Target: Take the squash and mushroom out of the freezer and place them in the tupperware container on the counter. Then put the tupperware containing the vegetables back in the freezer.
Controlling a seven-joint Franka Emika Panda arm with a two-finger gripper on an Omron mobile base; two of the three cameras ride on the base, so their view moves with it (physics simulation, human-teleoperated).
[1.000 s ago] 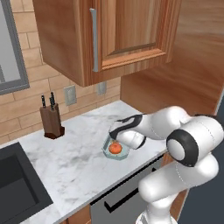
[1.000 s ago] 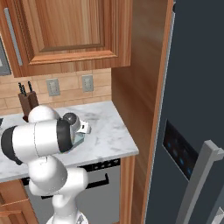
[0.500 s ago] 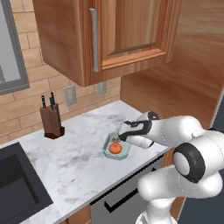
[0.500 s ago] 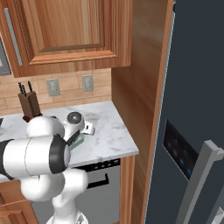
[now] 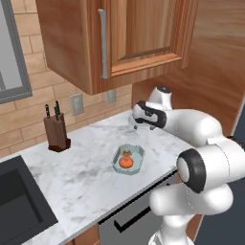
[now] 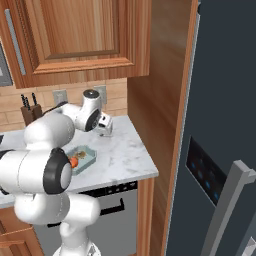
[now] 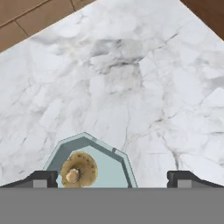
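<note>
The gripper (image 7: 112, 177) hangs above the counter (image 5: 86, 167) with its jaws spread wide and nothing between them. The container (image 5: 128, 159) sits on the marble at the hand's 7 o'clock in the left base view, holding the squash (image 5: 126, 162) and the mushroom (image 7: 78, 169) (touching, side by side). The freezer (image 6: 220, 125) stands open.

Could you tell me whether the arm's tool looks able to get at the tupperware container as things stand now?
Probably yes. The tool hangs open above the counter just behind the tupperware container, which holds the squash and mushroom; nothing stands between them.
</note>
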